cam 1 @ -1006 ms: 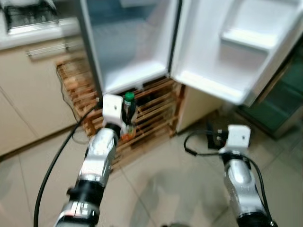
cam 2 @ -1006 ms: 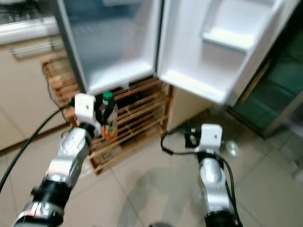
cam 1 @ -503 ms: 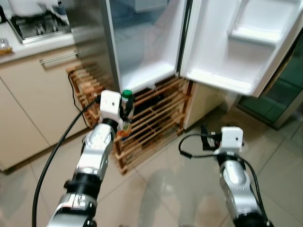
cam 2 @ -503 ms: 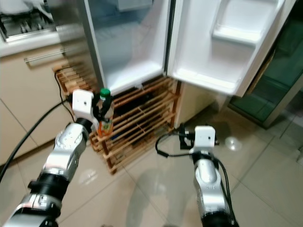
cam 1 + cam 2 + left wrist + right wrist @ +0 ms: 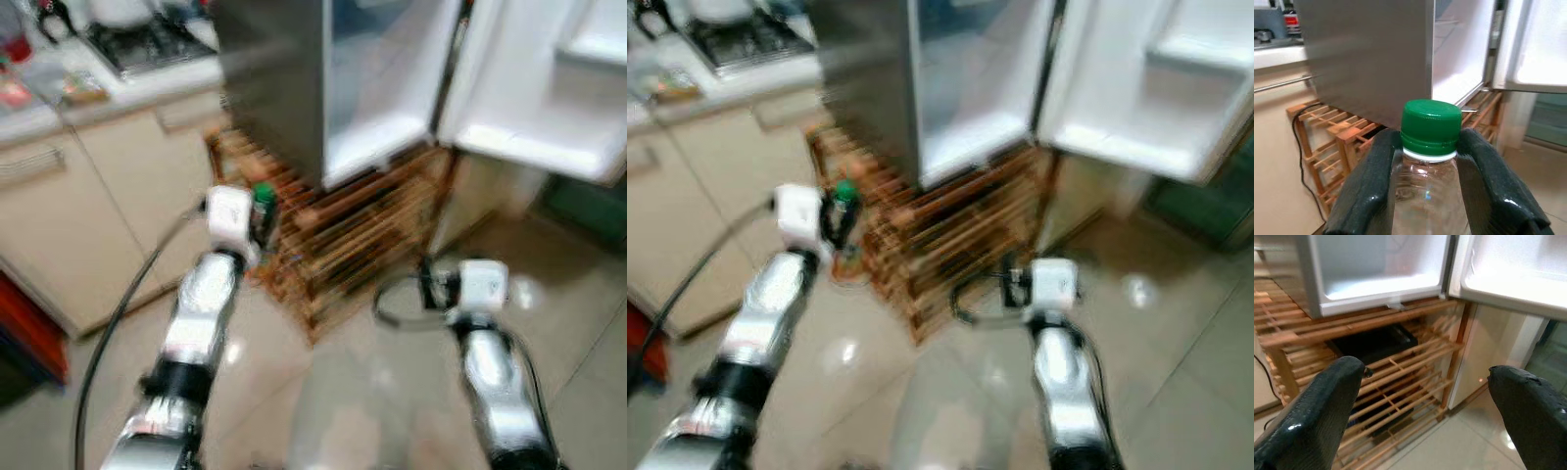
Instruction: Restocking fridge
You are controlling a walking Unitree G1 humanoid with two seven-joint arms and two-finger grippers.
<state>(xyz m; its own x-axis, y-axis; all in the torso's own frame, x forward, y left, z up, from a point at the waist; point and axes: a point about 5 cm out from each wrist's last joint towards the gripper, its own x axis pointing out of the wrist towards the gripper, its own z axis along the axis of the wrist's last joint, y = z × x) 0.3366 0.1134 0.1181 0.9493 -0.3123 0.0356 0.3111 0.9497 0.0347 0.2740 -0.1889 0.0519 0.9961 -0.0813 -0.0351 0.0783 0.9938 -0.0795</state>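
The left claw (image 5: 1430, 196) grips a clear bottle (image 5: 1430, 200) with a green cap (image 5: 1430, 123), its two black fingers (image 5: 1369, 191) pressed against the neck on either side. From the head cameras, which are blurred, the bottle is held upright in the air in front of the wooden rack (image 5: 362, 230), near the rack's left corner and below the fridge's lower edge. The fridge (image 5: 284, 88) stands on top of that rack, its steel side wall facing the robot's left arm and its door (image 5: 549, 108) swung wide to the right, leaving the white compartment (image 5: 1386, 264) open. The compartment's bottom lip (image 5: 1383, 301) sits just above the rack's top slat. The right claw (image 5: 1425, 396) hangs with its fingers (image 5: 1312, 411) spread wide, holding nothing, over tiled floor (image 5: 392, 392) in front of the rack. To the left runs a kitchen surface (image 5: 59, 108) with beige cabinets under it.
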